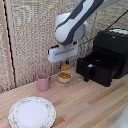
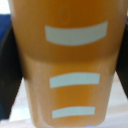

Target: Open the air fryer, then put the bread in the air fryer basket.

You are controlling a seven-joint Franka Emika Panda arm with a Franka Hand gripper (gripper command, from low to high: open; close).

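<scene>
My gripper (image 1: 64, 65) hangs from the white-and-black arm, shut on the golden-yellow bread (image 1: 65, 66), held just above a small white bowl. In the wrist view the bread (image 2: 70, 65) fills the frame, orange with pale stripes, with dark fingers (image 2: 8, 65) pressing both its sides. The black air fryer (image 1: 115, 42) stands at the exterior view's right. Its basket (image 1: 102, 67) is pulled out and open, and the upright black handle (image 1: 87, 72) juts from the drawer's face. The gripper is to the left of the basket, apart from it.
A small white bowl (image 1: 64, 77) with yellow-orange food sits right under the gripper. A pink cup (image 1: 43, 81) stands to its left. A round patterned plate (image 1: 32, 112) lies near the front of the wooden table (image 1: 85, 102). A woven screen stands behind.
</scene>
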